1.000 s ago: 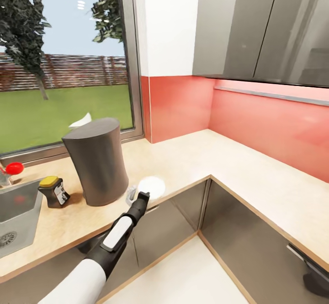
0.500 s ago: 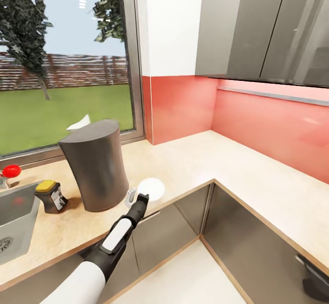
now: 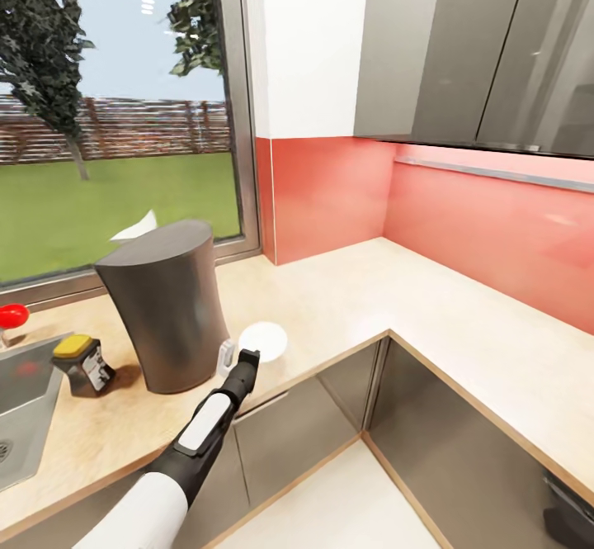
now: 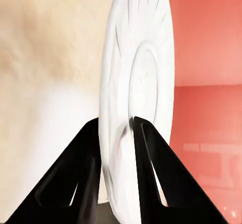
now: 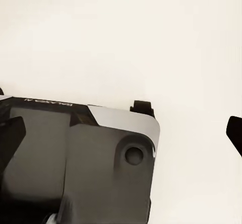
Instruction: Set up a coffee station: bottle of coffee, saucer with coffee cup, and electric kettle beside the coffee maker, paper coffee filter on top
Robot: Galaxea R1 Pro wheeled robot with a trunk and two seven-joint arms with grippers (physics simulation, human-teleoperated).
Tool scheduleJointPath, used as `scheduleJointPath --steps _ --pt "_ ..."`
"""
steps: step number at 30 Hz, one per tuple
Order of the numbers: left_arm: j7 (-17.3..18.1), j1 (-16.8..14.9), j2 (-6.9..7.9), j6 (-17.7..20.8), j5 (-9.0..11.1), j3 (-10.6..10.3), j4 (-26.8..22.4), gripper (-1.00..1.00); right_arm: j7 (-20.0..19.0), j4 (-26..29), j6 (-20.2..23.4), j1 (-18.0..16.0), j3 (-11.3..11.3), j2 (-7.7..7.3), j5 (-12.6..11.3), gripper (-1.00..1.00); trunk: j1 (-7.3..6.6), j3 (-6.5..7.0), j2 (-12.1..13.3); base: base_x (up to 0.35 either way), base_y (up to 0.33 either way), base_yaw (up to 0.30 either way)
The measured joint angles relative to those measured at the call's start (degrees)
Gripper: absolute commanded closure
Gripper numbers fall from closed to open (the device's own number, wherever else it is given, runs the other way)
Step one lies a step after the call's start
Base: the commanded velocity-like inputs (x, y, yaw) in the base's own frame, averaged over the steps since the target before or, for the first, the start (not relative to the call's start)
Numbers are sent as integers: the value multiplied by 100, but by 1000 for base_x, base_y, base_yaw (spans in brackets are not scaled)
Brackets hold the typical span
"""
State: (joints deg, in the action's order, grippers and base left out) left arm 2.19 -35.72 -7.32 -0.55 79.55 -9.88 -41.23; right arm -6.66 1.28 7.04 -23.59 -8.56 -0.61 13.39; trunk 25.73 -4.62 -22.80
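The dark grey coffee maker [image 3: 163, 311] stands on the beige countertop [image 3: 346, 293] in front of the window. A white paper coffee filter [image 3: 137, 227] shows at its top, behind the rim. To its left sits the bottle of coffee [image 3: 81, 362] with its yellow lid. The white saucer [image 3: 266, 337] is held low over the counter just right of the coffee maker, near the front edge. My left gripper [image 3: 247, 357] is shut on the saucer's [image 4: 138, 82] near rim, with one black finger [image 4: 85, 173] on each side of it. My right gripper [image 5: 121, 133] hangs open over pale floor.
A steel sink [image 3: 18, 392] lies at the far left with a red knob [image 3: 11, 314] behind it. A small pale part [image 3: 224, 357] sits at the coffee maker's foot. The counter turns a corner to the right under grey wall cabinets [image 3: 478, 45], against a red backsplash [image 3: 330, 186].
The near things have drifted a little left in the picture, but the camera has hardly turned. My left gripper stays shut on the saucer beside the coffee maker.
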Motion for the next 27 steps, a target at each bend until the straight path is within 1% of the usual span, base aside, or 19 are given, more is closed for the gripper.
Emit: scheduleJointPath --steps 4,18,19,27 --pt "0 0 1 0 1 2 7 100 3 -1 0 -3 0 0 0 -100 1 0 1 104 0 0" --pt "0 0 -8 -3 10 16 216 100 5 -1 0 -1 0 0 6 -100 2 0 1 4 0 0" --pt "0 0 -8 -5 10 15 217 -100 5 -1 0 -2 0 0 7 -100 2 0 1 0 0 0" --pt "-17 0 -9 -145 1 17 243 -100 4 -1 0 -2 0 0 5 -100 2 0 1 0 0 0"
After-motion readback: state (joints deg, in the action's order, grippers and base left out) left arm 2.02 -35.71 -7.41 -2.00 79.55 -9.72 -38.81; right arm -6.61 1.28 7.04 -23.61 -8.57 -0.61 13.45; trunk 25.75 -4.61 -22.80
